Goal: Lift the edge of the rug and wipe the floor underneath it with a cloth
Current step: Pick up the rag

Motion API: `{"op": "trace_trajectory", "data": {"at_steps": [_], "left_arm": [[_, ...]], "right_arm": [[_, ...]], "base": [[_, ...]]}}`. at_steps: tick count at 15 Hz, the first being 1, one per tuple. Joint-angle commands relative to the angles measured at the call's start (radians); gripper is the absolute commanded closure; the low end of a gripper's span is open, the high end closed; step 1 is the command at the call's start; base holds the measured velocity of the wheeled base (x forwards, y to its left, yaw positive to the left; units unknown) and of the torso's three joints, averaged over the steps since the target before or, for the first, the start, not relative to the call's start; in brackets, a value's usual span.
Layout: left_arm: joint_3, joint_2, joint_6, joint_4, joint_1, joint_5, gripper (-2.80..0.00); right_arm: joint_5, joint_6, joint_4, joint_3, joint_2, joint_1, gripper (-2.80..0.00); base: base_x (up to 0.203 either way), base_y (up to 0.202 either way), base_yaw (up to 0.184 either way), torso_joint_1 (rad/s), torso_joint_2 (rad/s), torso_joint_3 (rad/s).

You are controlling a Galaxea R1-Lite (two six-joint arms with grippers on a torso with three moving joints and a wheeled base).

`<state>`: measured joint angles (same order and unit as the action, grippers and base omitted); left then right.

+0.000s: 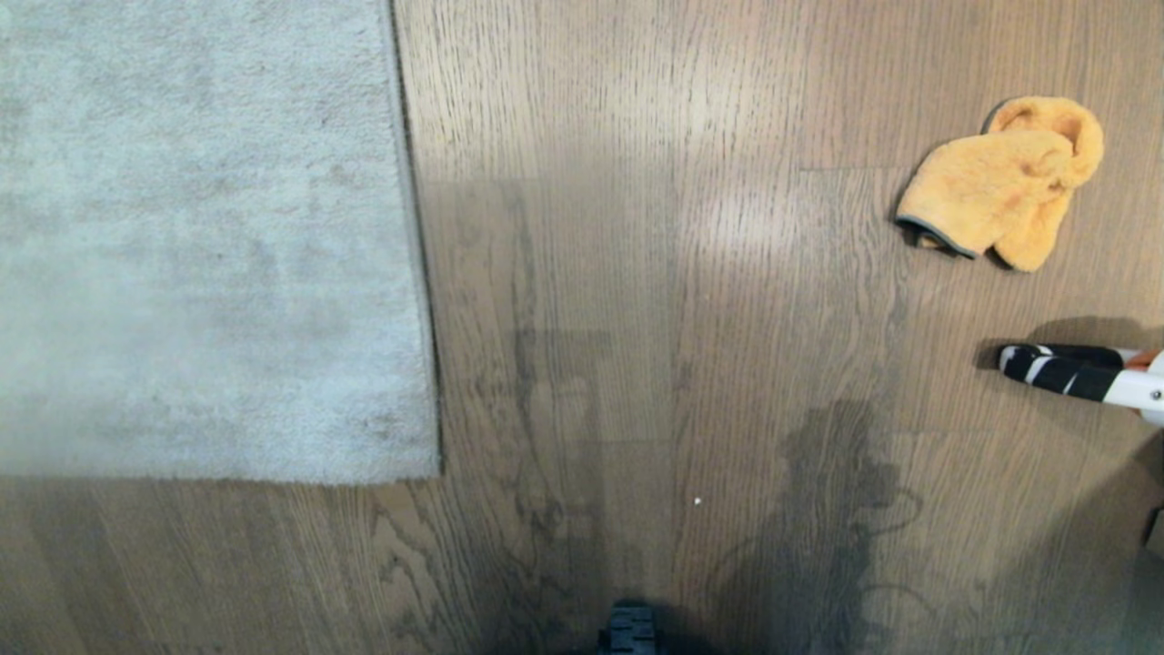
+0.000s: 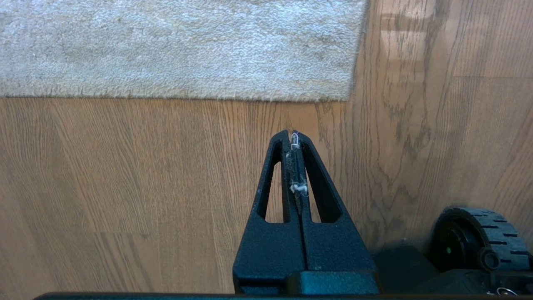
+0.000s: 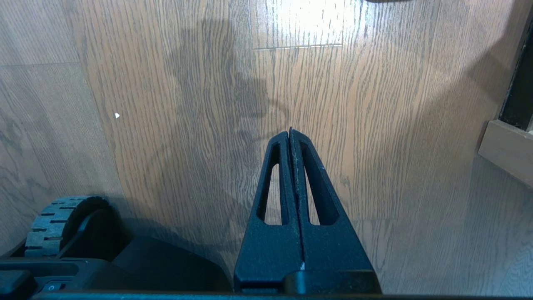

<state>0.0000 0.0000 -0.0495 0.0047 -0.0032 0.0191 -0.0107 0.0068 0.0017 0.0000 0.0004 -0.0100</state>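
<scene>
On the floor (image 1: 637, 273), rug edge (image 1: 420, 273) flat, cloth (image 1: 1005, 182) well apart (untouched), left claw (image 2: 295, 135) and right claw (image 3: 290, 132) clenched, empty, parked for starting.

No readable text, label, brand, number or sign appears in any of the three views.
</scene>
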Motion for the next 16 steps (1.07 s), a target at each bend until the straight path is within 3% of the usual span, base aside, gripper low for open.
{"op": "trace_trajectory", "data": {"at_steps": [1, 16], "left_arm": [[0.000, 0.000, -0.001, 0.000, 0.000, -0.001, 0.00], [0.000, 0.000, -0.001, 0.000, 0.000, 0.001, 0.00]], "right_arm": [[0.000, -0.001, 0.000, 0.000, 0.000, -0.001, 0.00], [0.000, 0.002, 0.000, 0.000, 0.000, 0.000, 0.00]], "base": [[0.000, 0.000, 0.000, 0.000, 0.00, 0.000], [0.000, 0.000, 0.000, 0.000, 0.00, 0.000]]}}
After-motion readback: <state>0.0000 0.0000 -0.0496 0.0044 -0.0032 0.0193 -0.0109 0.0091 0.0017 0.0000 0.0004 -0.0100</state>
